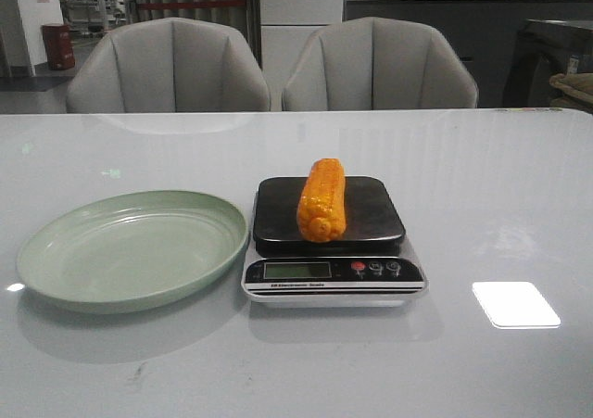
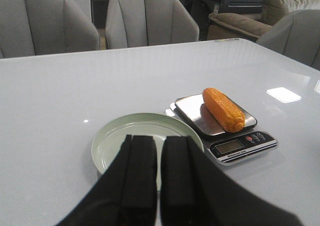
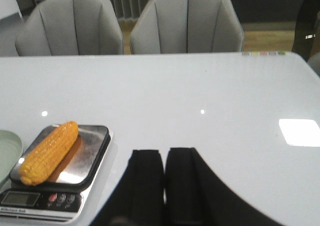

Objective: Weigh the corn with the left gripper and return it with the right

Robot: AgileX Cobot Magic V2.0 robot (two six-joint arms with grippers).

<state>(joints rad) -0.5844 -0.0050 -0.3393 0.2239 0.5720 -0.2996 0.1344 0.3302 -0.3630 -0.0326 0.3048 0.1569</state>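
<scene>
The orange-yellow corn (image 1: 321, 199) lies lengthwise on the dark platform of a small kitchen scale (image 1: 332, 274). It also shows in the left wrist view (image 2: 223, 109) and the right wrist view (image 3: 48, 152). The pale green plate (image 1: 56, 260) sits empty to the left of the scale. My left gripper (image 2: 159, 142) is shut and empty, high above the near side of the plate (image 2: 110, 141). My right gripper (image 3: 164, 153) is shut and empty, above the table to the right of the scale (image 3: 95, 176). Neither gripper shows in the front view.
Two grey chairs (image 1: 167, 66) stand behind the table's far edge. A bright square light reflection (image 1: 515, 304) lies on the glossy white table right of the scale.
</scene>
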